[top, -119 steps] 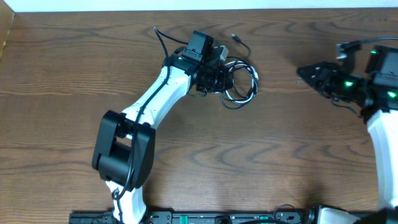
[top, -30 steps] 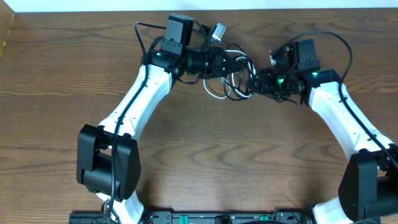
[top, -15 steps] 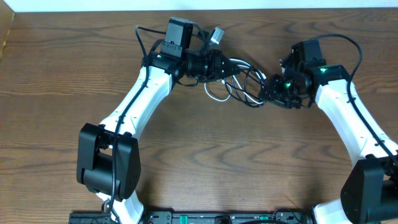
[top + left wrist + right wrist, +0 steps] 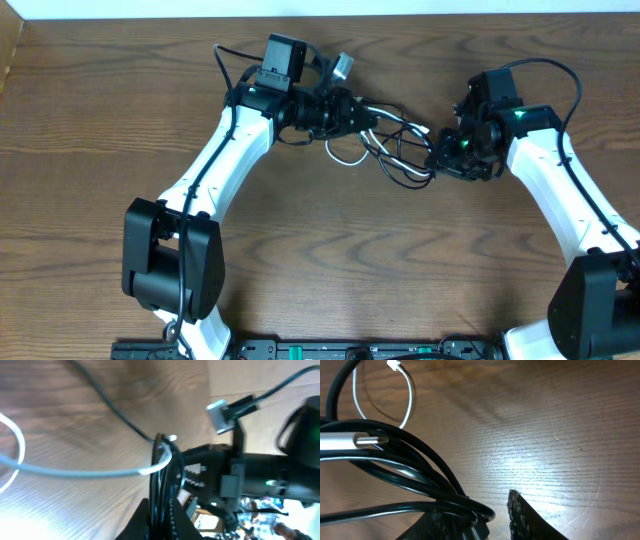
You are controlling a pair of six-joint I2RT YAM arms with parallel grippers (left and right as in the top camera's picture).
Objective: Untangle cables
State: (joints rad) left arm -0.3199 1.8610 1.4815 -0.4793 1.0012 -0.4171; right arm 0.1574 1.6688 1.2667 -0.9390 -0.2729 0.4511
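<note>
Step in hand, as judged: drawing the tangle apart. Left gripper (image 4: 352,112) clenched on the black cord, the white cord (image 4: 345,157) hooked around it just above, whether pinched too I cannot tell; right gripper (image 4: 437,160) at the tangle's other end, black strands between its fingers, whether pinched I cannot tell; cords strung between the two grippers, over the far middle of the table (image 4: 320,250). Next move likely calls for a firm hold on black alone, then a sideways pull. Containers: none in view.

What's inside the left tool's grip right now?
Strands of black cable run into the shut left tool; white cable hooks around them just above. The tool hides whether it is pinched too.
</note>
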